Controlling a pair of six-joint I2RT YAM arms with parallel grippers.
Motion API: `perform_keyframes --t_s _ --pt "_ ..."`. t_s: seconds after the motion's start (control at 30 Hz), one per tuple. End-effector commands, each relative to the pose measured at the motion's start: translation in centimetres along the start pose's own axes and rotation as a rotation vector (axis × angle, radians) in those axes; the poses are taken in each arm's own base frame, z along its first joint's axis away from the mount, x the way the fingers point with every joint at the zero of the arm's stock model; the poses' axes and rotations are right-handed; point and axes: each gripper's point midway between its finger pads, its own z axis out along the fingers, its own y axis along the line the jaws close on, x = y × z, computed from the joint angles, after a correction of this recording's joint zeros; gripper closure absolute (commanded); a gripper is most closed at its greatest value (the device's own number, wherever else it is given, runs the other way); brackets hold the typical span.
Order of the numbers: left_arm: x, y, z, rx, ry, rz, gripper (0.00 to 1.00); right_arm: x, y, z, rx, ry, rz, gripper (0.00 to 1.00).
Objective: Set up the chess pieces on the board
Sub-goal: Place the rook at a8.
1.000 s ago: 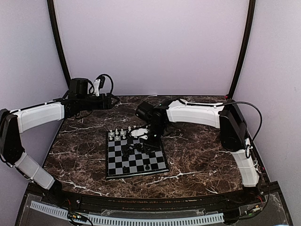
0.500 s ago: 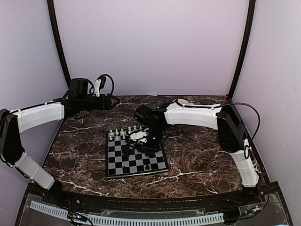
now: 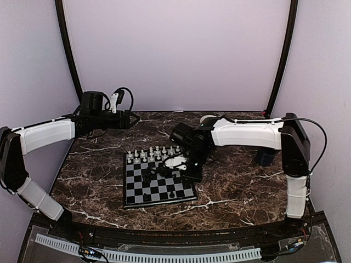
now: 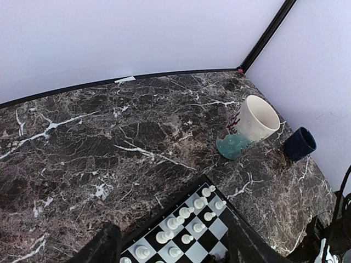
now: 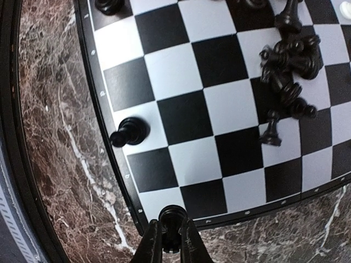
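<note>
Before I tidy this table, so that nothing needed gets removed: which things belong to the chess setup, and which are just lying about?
Belongs to the job:
board
white pieces
heaped black pieces
black piece held in the right gripper

Just lying about:
cream mug
dark blue cup

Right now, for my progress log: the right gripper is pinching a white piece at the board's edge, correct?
Not quite: the piece pinched in the right gripper is black, not white. It is at the edge of the board, as the right wrist view shows.
</note>
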Motion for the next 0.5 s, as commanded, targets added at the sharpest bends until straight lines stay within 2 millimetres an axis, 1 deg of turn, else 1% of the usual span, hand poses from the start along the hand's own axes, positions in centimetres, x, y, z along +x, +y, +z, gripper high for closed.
perform_keyframes --t_s 0.0,0.13,0.47 --pt "-1.4 -1.0 -0.7 0.027 -0.022 0.023 0.31 1.4 1.3 0.6 -0.019 0.008 0.016 0.9" --pt "-1.3 -1.1 -0.7 0.038 -0.02 0.021 0.31 2.0 1.4 1.0 -0.019 0.022 0.02 0.9" --pt "-1.2 -1.2 -0.5 0.042 -0.013 0.019 0.31 1.4 1.1 1.8 -0.029 0.015 0.029 0.9"
